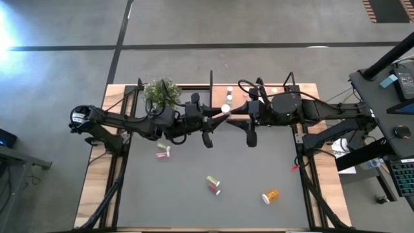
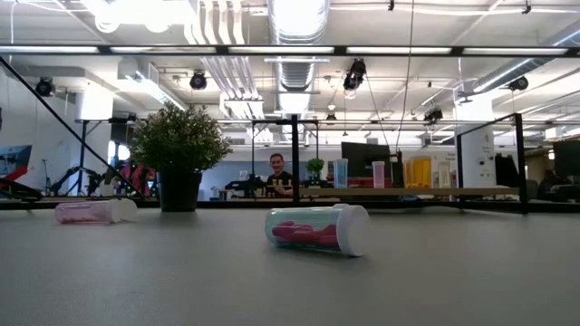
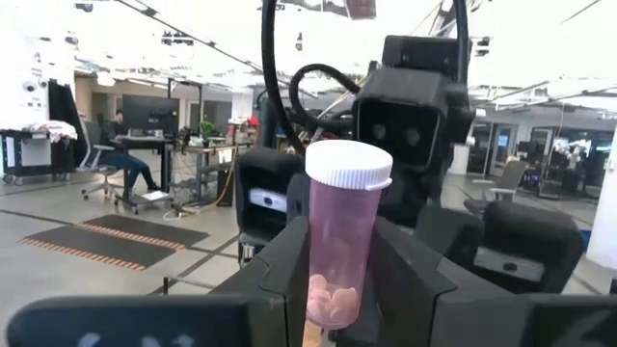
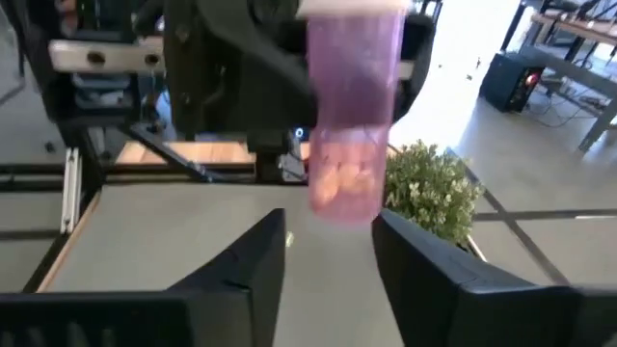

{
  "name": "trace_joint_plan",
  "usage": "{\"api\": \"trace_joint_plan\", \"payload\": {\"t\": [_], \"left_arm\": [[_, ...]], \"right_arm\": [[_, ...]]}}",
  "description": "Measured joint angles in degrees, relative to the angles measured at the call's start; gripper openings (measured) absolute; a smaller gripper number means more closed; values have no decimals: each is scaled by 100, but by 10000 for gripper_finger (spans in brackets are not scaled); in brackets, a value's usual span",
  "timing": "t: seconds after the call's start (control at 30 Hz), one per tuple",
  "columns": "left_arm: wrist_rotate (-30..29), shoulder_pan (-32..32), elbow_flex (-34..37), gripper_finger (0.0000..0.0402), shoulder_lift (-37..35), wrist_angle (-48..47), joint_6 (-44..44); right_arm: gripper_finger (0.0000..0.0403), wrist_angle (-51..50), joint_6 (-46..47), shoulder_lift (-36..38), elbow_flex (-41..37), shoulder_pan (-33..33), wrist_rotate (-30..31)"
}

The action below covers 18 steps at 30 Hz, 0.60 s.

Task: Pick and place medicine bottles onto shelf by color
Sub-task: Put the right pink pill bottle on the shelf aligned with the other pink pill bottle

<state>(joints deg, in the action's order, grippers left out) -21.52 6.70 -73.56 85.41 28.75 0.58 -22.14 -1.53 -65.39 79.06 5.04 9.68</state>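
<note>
Both arms reach toward each other over the middle of the table, wrists nearly meeting. The left gripper (image 3: 333,289) is clamped on a pink bottle (image 3: 339,246) standing upright between its fingers. The right gripper (image 4: 328,246) faces it, fingers parted, the bottle just beyond their tips.
</note>
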Motion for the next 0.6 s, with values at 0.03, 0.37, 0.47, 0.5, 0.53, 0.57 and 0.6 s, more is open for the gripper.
{"api": "trace_joint_plan", "payload": {"t": [0.03, 0.37, 0.47, 0.5, 0.53, 0.57, 0.6], "left_arm": [[0, 0, -2, 78, -4, 4, 0], [9, 0, 110, 78, -2, -619, 402], [143, 4, 331, 78, -2, -938, 1012], [229, 12, 398, 78, 3, -1023, 1231], [356, 13, 463, 78, 35, -1048, 1415], [556, 13, 522, 78, 65, -1026, 1617], [833, 13, 588, 78, 77, -1022, 1796]], "right_arm": [[157, -170, 1, -4, 78, 0, -3], [225, -2995, 780, 0, 1687, -2, 25], [226, -3275, 930, 4, 1899, -2, 27], [226, -3349, 956, 3, 1924, -2, 26], [226, -3406, 979, 3, 1925, -2, 23], [226, -3467, 999, 3, 1909, -2, 11], [226, -3515, 1004, 3, 1865, -2, -57]]}}
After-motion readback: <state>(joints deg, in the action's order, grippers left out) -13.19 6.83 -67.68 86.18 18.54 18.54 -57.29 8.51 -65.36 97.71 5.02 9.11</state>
